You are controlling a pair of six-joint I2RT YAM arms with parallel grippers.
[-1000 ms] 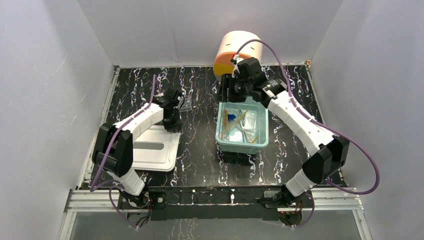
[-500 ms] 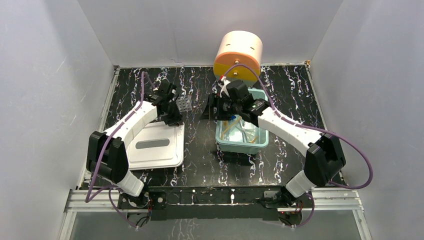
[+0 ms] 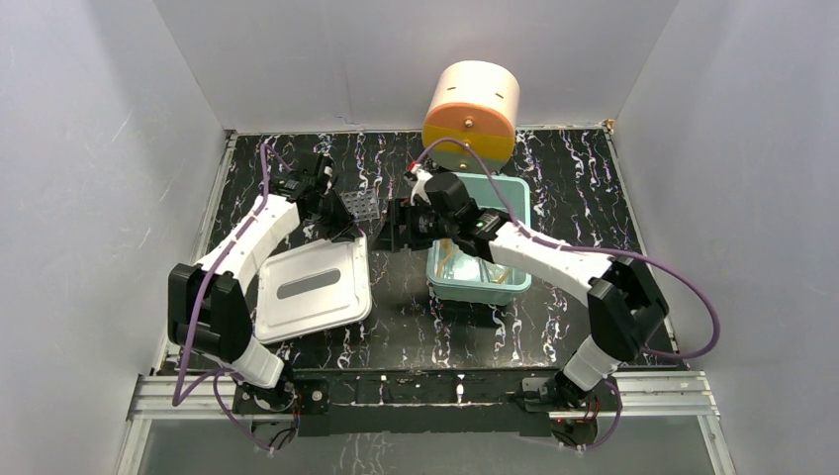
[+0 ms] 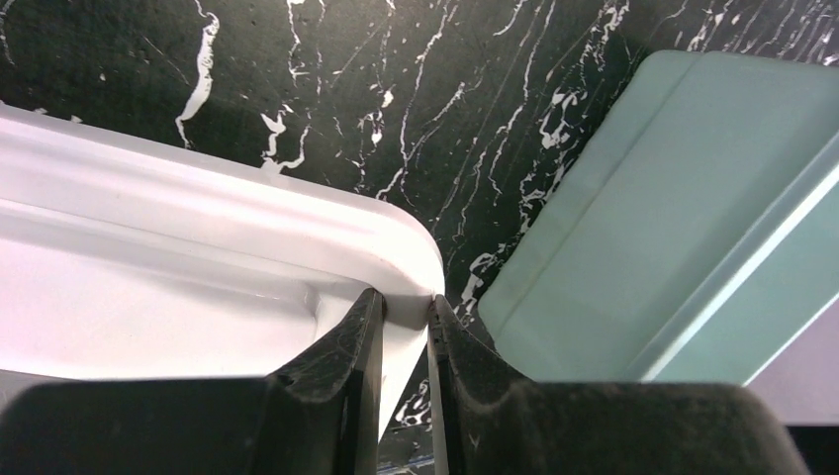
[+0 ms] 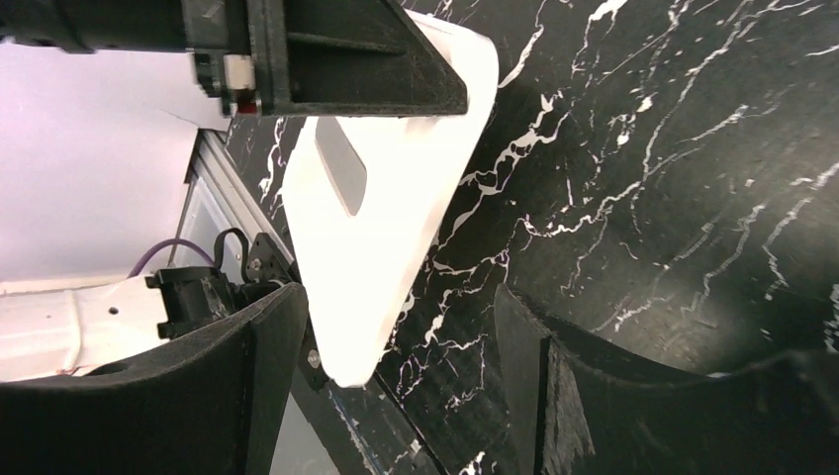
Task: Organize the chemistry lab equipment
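Note:
A teal bin (image 3: pixel 518 267) in the middle of the table holds several lab items, among them tan pieces (image 3: pixel 451 260); my right arm hides most of them. A clear grid tube rack (image 3: pixel 364 206) stands left of the bin. My left gripper (image 3: pixel 343 229) is shut on the far-right corner of a white lid (image 3: pixel 312 292). The left wrist view shows that gripper (image 4: pixel 406 309) pinching the lid's rim (image 4: pixel 247 213), with the bin (image 4: pixel 673 218) to the right. My right gripper (image 3: pixel 394 230) is open and empty, low between rack and bin. In the right wrist view it (image 5: pixel 396 307) faces the lid (image 5: pixel 386 198).
A cream-and-orange round drawer unit (image 3: pixel 473 107) stands at the back, behind the bin. White walls close in the left, back and right sides. The black marbled table (image 3: pixel 406 317) shows between lid and bin.
My right gripper has swung left from in front of the drawer unit to beside the tube rack. My left gripper has pulled the lid's corner, and the lid has turned and shifted right.

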